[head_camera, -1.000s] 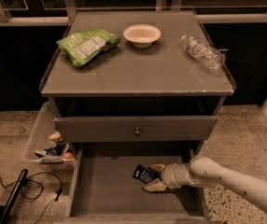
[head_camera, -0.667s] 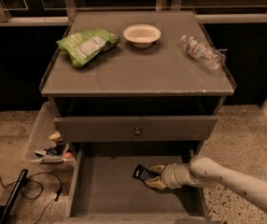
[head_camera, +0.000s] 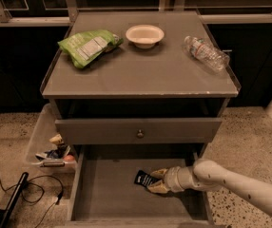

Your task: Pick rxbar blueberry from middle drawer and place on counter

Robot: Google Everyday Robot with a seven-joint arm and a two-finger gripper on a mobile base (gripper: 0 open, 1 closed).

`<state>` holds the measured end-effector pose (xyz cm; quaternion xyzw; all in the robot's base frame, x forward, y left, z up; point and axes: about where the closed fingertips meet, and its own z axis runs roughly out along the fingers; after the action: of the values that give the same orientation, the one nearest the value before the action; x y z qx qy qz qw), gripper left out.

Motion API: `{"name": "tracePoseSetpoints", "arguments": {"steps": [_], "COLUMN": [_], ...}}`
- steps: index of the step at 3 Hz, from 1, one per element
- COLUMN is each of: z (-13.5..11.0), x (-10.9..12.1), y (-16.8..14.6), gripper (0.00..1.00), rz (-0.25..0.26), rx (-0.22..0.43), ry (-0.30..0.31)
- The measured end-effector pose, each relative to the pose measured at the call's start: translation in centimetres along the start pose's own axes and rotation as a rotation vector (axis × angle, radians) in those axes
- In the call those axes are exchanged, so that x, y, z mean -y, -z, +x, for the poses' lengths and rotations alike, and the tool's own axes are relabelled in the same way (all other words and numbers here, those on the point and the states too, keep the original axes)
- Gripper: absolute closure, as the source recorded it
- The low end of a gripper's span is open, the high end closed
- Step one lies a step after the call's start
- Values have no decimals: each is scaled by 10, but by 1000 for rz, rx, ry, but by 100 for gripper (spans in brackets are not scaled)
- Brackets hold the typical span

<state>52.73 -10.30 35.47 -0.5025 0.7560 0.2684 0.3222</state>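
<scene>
In the middle drawer (head_camera: 102,194), right of centre, the gripper (head_camera: 156,180) reaches in over its right wall; the jaws seemingly clench the rxbar blueberry (head_camera: 143,178). Bare floor lies leftward. Only the jaws have shifted since a second ago, closing.

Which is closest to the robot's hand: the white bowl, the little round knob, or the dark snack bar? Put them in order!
The gripper is low in the open middle drawer, toward its right side.
1. The rxbar blueberry, held between its jaws.
2. The round knob, just above, on the drawer front.
3. The white bowl, at the back of the counter.
</scene>
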Motion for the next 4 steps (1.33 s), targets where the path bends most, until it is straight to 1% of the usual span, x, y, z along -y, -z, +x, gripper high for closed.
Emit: {"name": "tracePoseSetpoints", "arguments": {"steps": [1,2,3,4], "z": [0,-4,-34,-74], "x": [-1,-17,-47,-74], "y": [0,16,60,112], "gripper": [100,100,100,100], "rz": [-2,-50,-87,-95], "rx": [0,30,75,93], "ry": [-1,-7,58,147]}}
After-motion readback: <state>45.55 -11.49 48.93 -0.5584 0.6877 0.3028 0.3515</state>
